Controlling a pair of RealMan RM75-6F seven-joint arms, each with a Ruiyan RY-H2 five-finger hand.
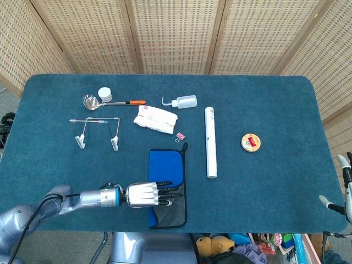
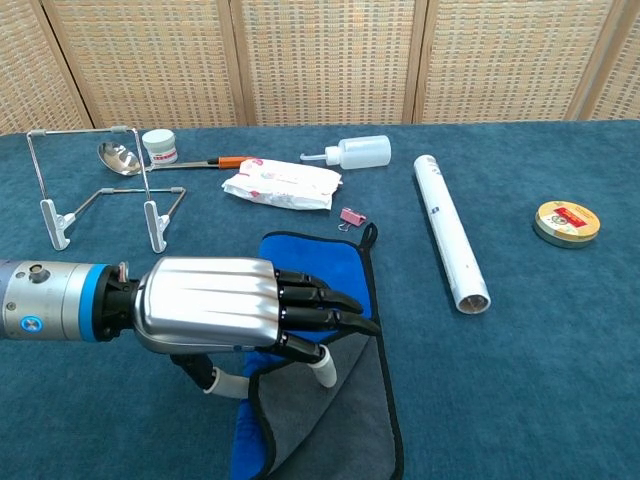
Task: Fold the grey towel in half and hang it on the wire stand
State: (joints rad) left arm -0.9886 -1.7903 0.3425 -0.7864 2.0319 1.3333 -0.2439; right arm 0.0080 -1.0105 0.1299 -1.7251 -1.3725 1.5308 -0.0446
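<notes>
One hand (image 2: 225, 308), the left, is down with fingers spread, holding nothing, on the towel (image 2: 330, 270); the stand (image 2: 100, 190) sits beyond its wrist.

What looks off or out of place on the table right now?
Only the towel looks untidy: its near corner is turned back, showing grey lining against the blue face. The left hand is down on it, fingers extended. The wire stand is upright and bare. The squeeze bottle and white tube lie flat; nothing is spilled.
</notes>
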